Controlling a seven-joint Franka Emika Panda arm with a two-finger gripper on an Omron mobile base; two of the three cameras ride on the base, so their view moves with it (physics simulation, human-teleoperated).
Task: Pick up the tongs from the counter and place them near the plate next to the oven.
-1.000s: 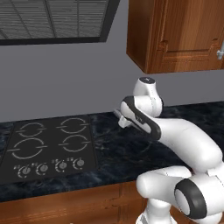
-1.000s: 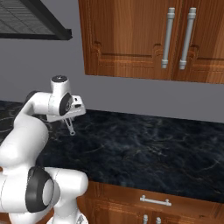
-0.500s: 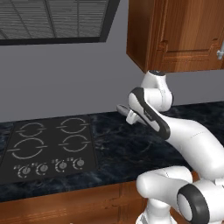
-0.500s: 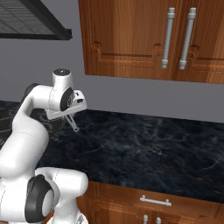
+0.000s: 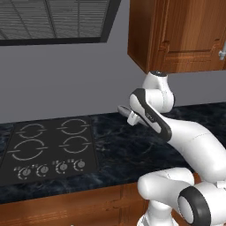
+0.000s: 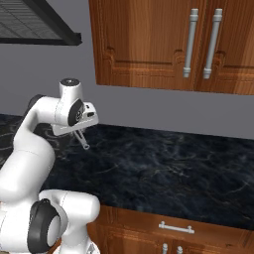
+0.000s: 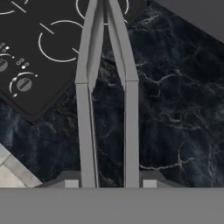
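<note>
In the hand view the tongs ran off the top edge, so their joined end was cut off, and their lower ends met the bottom band. The cooktop was cropped at the top and left. In the left base view the arm hid most of the tongs.

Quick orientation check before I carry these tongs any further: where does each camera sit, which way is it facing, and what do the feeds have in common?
Left base view: behind the arm's left, facing the cooktop and counter; the arm rises lower right.
Right base view: behind the arm's right, facing the counter and wooden cabinets; the arm rises lower left, holding the tongs.
Hand view: on the hand, looking along the gripper down the tongs.
Shared: counter and tongs in all; cooktop in left and hand views.
</note>
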